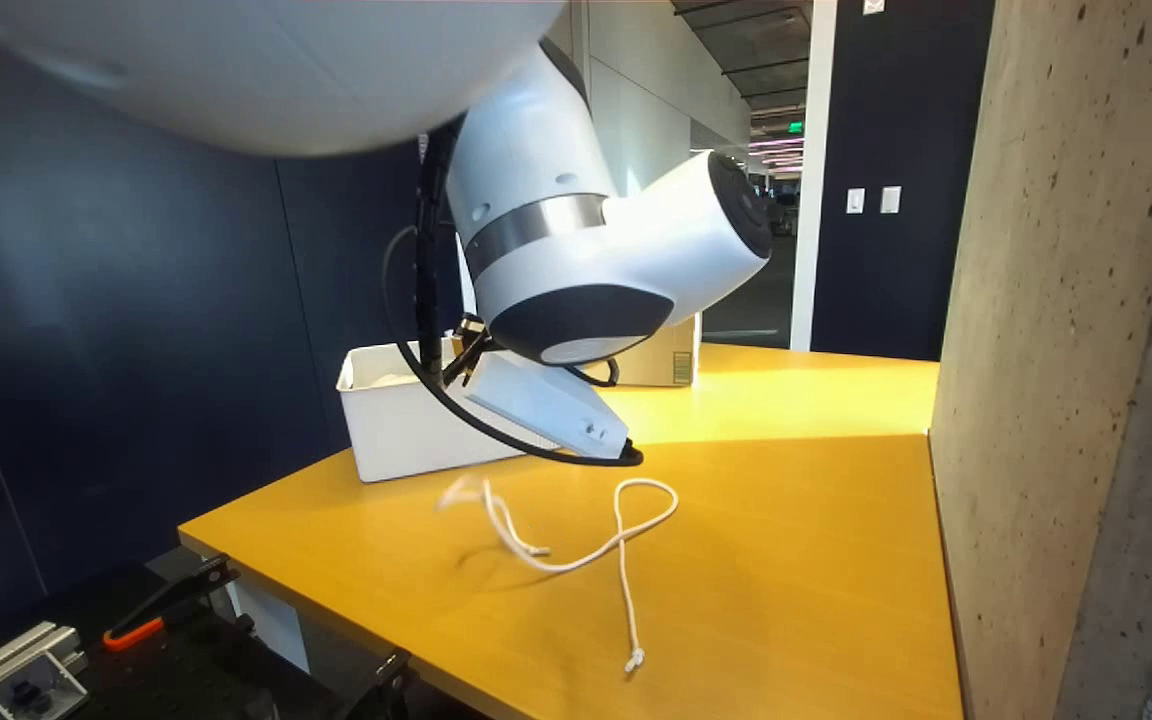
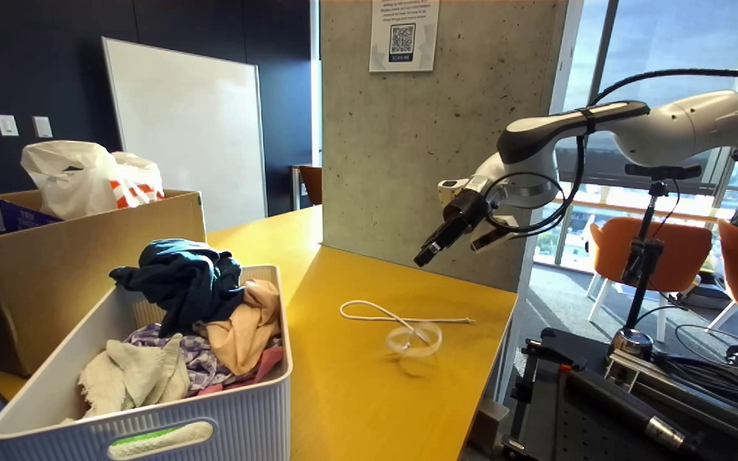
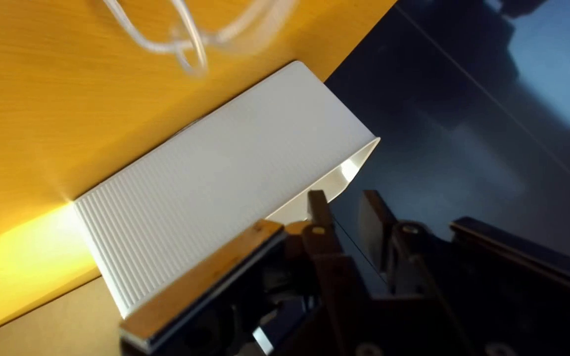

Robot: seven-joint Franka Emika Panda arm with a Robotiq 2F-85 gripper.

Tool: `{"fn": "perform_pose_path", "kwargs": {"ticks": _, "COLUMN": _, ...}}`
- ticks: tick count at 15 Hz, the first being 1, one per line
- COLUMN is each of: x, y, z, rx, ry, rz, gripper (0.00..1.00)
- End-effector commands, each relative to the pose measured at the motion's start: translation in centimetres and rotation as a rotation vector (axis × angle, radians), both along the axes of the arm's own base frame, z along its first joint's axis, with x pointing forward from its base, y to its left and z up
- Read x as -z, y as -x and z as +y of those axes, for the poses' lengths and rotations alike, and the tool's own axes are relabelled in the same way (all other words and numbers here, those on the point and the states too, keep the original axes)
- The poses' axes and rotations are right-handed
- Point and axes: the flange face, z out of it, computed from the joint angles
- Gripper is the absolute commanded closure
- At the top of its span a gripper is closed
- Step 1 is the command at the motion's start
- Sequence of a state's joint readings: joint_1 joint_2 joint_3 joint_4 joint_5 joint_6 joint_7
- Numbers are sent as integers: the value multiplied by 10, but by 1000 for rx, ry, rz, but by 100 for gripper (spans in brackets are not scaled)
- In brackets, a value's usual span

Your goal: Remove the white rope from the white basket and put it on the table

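Rope (image 1: pixel 621 541) found on table (image 1: pixel 786 560), outside basket (image 1: pixel 406 430) and apart from it. Visible course: a loop, a crossing of the cord over itself, and a straight run finishing in a knotted end (image 1: pixel 634 660). Another part forms a curl (image 2: pixel 434 342), blurred; a faint shadow shows on the tabletop below it, and this part appears raised off the wood.

Gripper (image 2: pixel 426 255) hangs above the rope, tilted, at the end of the arm (image 2: pixel 676 121). In both exterior views the blurred curl sits below the fingertips, with a gap between. Fingers (image 3: pixel 319 210) stand spread: in the wrist view, basket rim and a dark surface (image 3: pixel 438 168) show through the space separating them. The same view places the rope at its upper edge, well apart from the fingers, the basket's ribbed side coming between in the picture. Part of the cord is cut off by the frame there.

Basket stands upright on the table. Cloths (image 2: pixel 189 282) lie in it, dark blue uppermost and rising above the rim, with peach, off-white and checked pieces lower. Box (image 2: pixel 87 256) stands beside the basket; pale bags (image 2: pixel 74 179) protrude from its top.
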State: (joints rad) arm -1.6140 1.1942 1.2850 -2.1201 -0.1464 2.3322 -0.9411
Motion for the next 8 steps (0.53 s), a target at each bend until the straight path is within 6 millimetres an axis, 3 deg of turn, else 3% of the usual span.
{"fn": "perform_pose_path", "kwargs": {"ticks": 1, "x": -7, "y": -10, "z": 9, "rx": 70, "ry": 145, "rz": 20, "gripper": 44}}
{"fn": "perform_pose_path", "kwargs": {"ticks": 6, "x": -22, "y": -7, "z": 23, "rx": 203, "ry": 309, "rz": -44, "gripper": 7}}
{"fn": "perform_pose_path", "kwargs": {"ticks": 8, "x": -27, "y": -4, "z": 25, "rx": 251, "ry": 376, "rz": -48, "gripper": 0}}
